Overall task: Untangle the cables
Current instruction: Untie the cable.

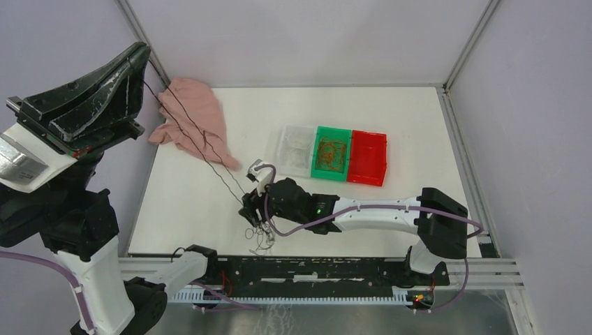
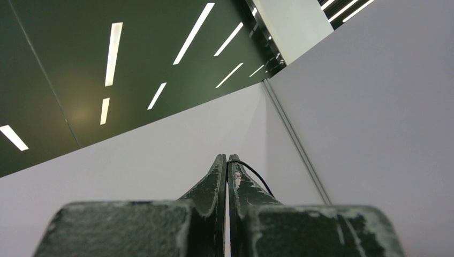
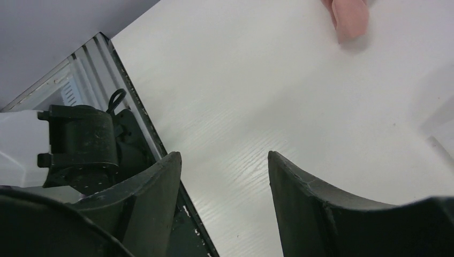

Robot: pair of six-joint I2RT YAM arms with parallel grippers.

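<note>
Left claw [image 1: 143, 50] up high at the far-left corner, well above the tabletop [image 1: 195, 202]. Wrist view: left claw [image 2: 227, 158] clenched, fingers [image 2: 211, 182] pressed flat together, a black strand [image 2: 254, 174] pinched at the tips and curling off to the right. Background there is only wall and ceiling lights.

From above, the black strand [image 1: 199, 143] runs taut, down and to the right from the claw tip. It crosses over the pink cloth [image 1: 192, 118], where it shows as two thin lines, and ends in the cables [image 1: 260, 236].

The cables are a small loose wad of curly loops on the tabletop, close to the near edge and left of centre. I make out dark and whitish loops; finer detail is too small for me to tell.

Right claw [image 1: 253, 209] low over the wad, arm stretched leftward along the near edge. Wrist view: right claw [image 3: 224, 155] released, fingers [image 3: 297, 187] apart, bare tabletop [image 3: 257, 80] between them, nothing gripped. A corner of the cloth [image 3: 350, 19] shows at top.

Three bins in a row mid-table, touching: clear bin [image 1: 297, 148], green bin [image 1: 331, 153], red bin [image 1: 367, 157]. The green one holds orange coils [image 1: 332, 152]. The bins sit well apart from the wad.
</note>
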